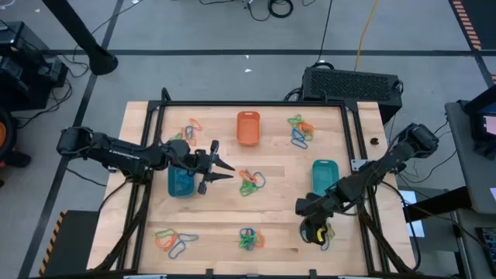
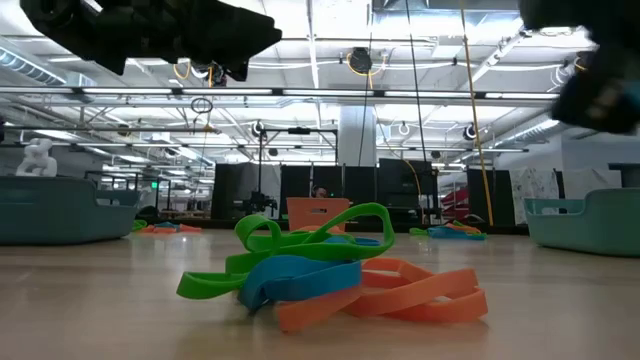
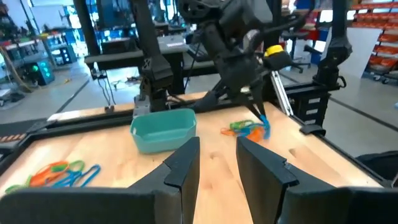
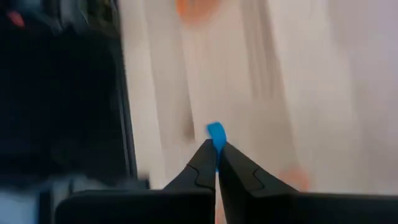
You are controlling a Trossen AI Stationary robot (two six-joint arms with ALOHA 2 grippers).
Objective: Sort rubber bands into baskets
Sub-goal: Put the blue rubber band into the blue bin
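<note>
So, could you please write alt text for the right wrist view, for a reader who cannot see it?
The right gripper is shut on a blue rubber band, whose end sticks out above the two dark fingertips. Behind it, the pale wooden table is blurred, with a dark area on one side.

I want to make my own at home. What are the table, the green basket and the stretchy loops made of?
The table looks like pale wood with a smooth finish; plank lines show. The teal-green basket seems matte moulded plastic, with a rounded rim. The rubber bands look like soft rubber, flat strips that curl and flop in a heap.
</note>
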